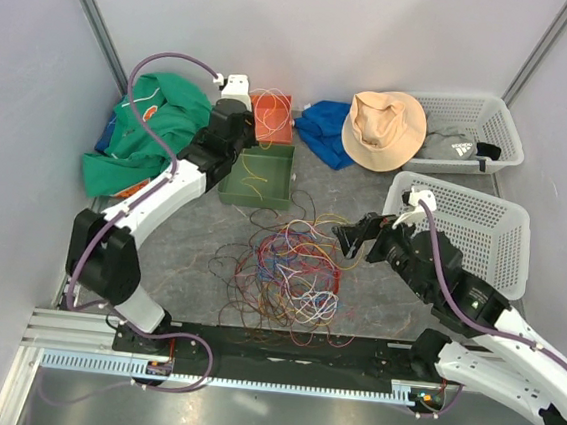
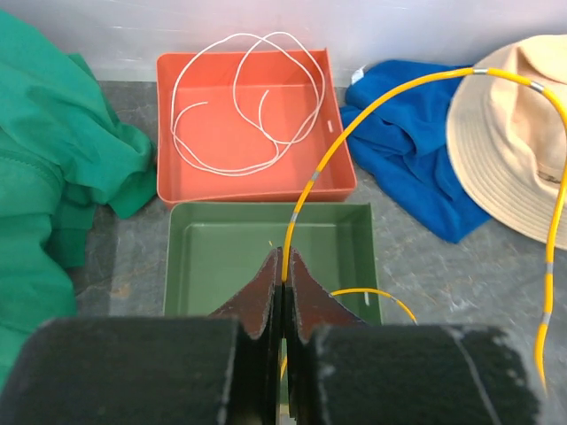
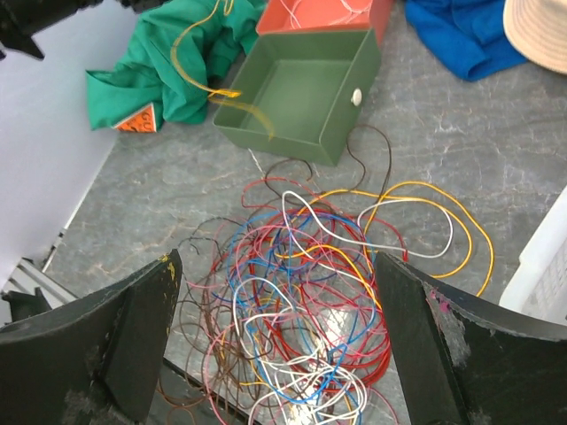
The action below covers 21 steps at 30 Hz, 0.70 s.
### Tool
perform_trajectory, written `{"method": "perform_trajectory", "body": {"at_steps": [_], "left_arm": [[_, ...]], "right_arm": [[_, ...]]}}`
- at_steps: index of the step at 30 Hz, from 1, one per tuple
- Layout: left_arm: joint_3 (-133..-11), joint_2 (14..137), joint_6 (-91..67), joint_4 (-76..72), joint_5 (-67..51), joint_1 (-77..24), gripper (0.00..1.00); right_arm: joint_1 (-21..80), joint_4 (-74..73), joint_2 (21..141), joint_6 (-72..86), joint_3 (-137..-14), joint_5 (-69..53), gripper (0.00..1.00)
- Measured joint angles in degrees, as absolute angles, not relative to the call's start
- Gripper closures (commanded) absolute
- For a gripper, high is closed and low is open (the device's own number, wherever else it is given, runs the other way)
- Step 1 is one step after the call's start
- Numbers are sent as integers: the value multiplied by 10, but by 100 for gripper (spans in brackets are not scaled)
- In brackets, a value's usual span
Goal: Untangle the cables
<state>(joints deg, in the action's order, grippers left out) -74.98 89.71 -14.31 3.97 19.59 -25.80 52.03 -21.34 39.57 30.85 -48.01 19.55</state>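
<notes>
The cables [image 1: 293, 269] lie in a loose tangle of red, blue, white, yellow, pink and brown strands on the grey table between the arms. My right gripper [image 1: 351, 241] hovers over the tangle's right side. In the right wrist view it [image 3: 276, 264] stands wide open above the cables [image 3: 310, 310], holding nothing. My left gripper [image 1: 234, 148] is above the green tray [image 1: 256, 203]. In the left wrist view it [image 2: 283, 264] is shut on a yellow cable [image 2: 390, 93], which arcs up and to the right. A white cable [image 2: 239, 97] lies in the orange tray [image 2: 257, 184].
A green garment [image 1: 146, 124] lies at the back left. A blue cloth [image 1: 326, 131] and a tan hat [image 1: 384, 130] lie at the back. Two white baskets [image 1: 483, 232] [image 1: 474, 115] stand on the right. A black rail [image 1: 251, 342] runs along the near edge.
</notes>
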Motion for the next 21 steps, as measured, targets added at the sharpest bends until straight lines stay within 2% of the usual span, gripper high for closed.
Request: {"method": "perform_trajectory", "body": {"at_steps": [16,20,21], "left_arm": [[-728,1014,-143,-93,213,-227,98],[-688,1018,-166,-87,214,-227,82],[-678,1018,-174,-82,214,-227,69]], "right_arm": [[520,-175,410,313,-429,194,2],[520,-172,410,313,-420,194,2],[520,-172,410,313,-419,194,2]]}}
